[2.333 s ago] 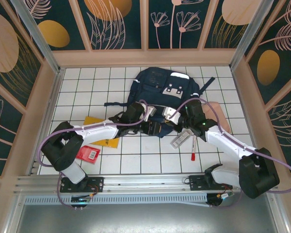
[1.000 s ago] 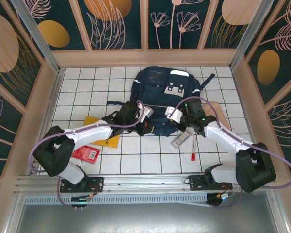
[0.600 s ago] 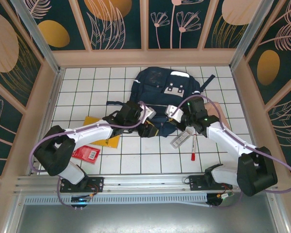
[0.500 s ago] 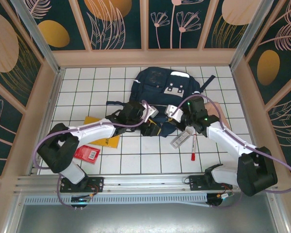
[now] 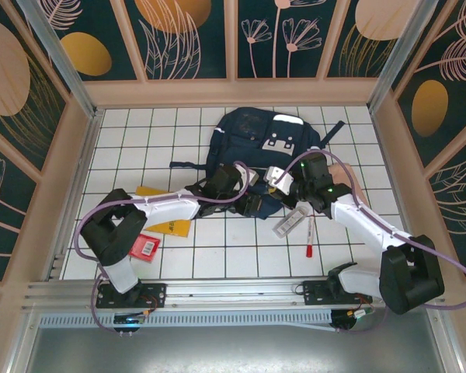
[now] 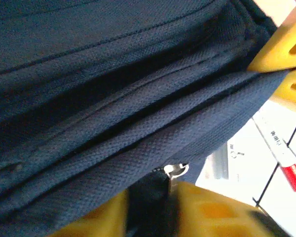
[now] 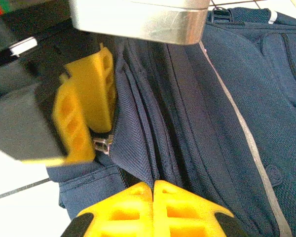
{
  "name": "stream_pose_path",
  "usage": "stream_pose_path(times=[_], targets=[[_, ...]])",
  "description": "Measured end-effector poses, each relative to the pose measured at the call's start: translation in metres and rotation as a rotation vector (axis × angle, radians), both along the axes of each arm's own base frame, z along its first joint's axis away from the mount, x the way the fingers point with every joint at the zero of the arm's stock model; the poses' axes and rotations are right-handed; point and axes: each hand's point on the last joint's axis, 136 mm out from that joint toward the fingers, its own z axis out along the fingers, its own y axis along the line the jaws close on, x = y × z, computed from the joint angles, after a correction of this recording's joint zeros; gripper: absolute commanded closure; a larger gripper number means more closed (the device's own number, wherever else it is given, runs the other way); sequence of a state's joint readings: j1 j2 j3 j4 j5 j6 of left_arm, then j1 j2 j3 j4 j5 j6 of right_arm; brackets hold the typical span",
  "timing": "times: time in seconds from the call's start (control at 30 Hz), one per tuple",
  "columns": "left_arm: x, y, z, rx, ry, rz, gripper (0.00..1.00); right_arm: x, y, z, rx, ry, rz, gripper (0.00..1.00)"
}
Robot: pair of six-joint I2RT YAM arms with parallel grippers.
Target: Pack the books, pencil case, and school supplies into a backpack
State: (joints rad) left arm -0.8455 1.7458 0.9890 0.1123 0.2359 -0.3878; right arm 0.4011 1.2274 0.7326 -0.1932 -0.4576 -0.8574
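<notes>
Backpack (image 5: 252,132) first: navy, lying flat at 12 o'clock on the white-tiled table (image 5: 140,148), pale patch up, its near hem at the centre where both arms meet.

The right gripper (image 7: 153,188) has its yellow jaws pressed together on a fold of the backpack's navy fabric at that hem, a clean pinch.

The left gripper (image 5: 252,203) sits just at 9 o'clock of it. Its jaws are narrowly apart with the silver zip pull (image 7: 102,145) right at their tips (whether they actually nip it, I cannot tell).

Moving outward, the whitish packet (image 5: 289,223) lies at 5 o'clock of the hem. The red-and-white pen (image 5: 308,235) lies just beside it, red end pointing to 6 o'clock. Both are flat on the tiles, close to the right forearm.

The peach pencil case (image 5: 348,185) is at 3 o'clock of the grippers. The right arm crosses over its near side, so part of it is covered.

Over at 9 o'clock is the yellow paperback (image 5: 161,221), with the left forearm lying across its far side. The red booklet (image 5: 145,245) is at 8 o'clock, tucked against the left arm's elbow.

The count: one backpack, two books, one pencil case, one pen, one packet and two grippers, and all five loose items lie on the tiles outside the bag.
</notes>
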Motion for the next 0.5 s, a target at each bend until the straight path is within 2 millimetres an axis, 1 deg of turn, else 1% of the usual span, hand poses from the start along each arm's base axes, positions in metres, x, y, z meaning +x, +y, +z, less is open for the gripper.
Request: stream_pose_path(times=[0.07,0.1,0.17,0.23,0.3,0.37,0.43,0.5], targets=[[0.002,0.0,0.001,0.005,-0.015,-0.001,0.99,0.001,0.0,0.0,-0.002,-0.002,-0.003,1.0],[0.001,-0.001,0.003,0.009,-0.023,-0.007,1.0,0.001,-0.001,0.0,-0.004,-0.002,-0.005,1.0],[-0.001,0.0,0.007,0.014,-0.035,-0.019,1.0,0.002,-0.002,-0.001,-0.01,-0.005,-0.011,1.0],[-0.003,0.002,0.018,0.001,-0.06,-0.03,1.0,0.003,-0.003,-0.001,-0.018,-0.008,-0.019,1.0],[-0.009,0.007,0.032,-0.019,-0.084,-0.046,1.0,0.005,-0.006,-0.003,-0.03,-0.014,-0.032,1.0],[-0.014,0.013,0.04,-0.029,-0.102,-0.053,1.0,0.005,-0.007,-0.004,-0.038,-0.019,-0.034,1.0],[-0.014,0.023,0.038,-0.021,-0.111,-0.05,1.0,0.005,-0.007,-0.005,-0.046,-0.024,-0.033,1.0],[-0.011,0.036,0.028,0.001,-0.106,-0.048,1.0,0.005,-0.009,-0.009,-0.065,-0.029,-0.034,1.0]])
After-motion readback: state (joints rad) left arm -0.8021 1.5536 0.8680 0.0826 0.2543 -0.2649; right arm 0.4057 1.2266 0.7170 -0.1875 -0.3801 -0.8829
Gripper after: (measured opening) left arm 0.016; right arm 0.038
